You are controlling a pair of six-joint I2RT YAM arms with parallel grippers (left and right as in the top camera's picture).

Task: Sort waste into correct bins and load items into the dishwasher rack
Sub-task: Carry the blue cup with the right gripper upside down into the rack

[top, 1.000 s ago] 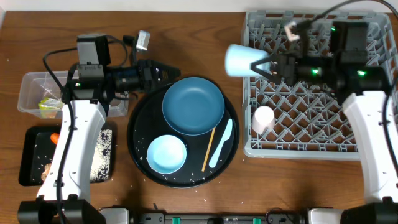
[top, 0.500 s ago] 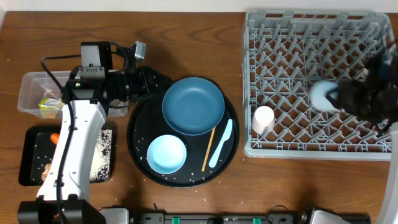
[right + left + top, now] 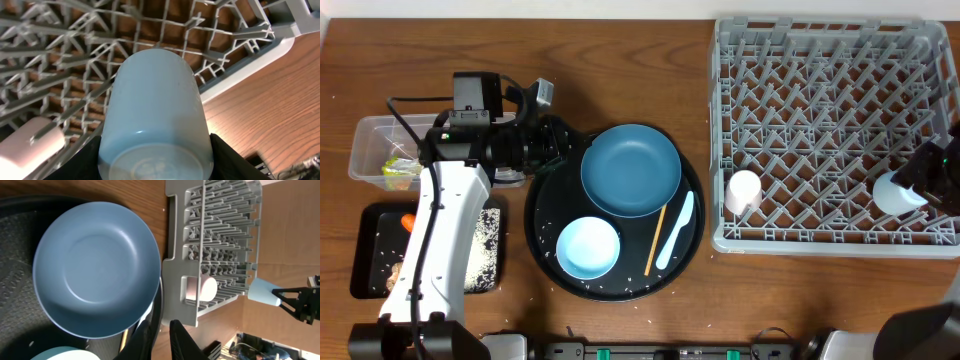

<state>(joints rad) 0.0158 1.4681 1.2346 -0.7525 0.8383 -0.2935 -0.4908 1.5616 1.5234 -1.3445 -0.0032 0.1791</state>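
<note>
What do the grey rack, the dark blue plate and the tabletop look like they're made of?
Grey rack: probably moulded plastic, matte; one-piece lattice and pegs.
Dark blue plate: matte plastic or melamine, judging by its soft, dull highlights.
Tabletop: wood or wood-look laminate; brown grain streaks, slight sheen.

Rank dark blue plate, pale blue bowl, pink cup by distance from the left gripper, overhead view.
1. Dark blue plate, beside the left gripper.
2. Pale blue bowl, lower on the round tray.
3. Pink cup, in the rack.
</note>
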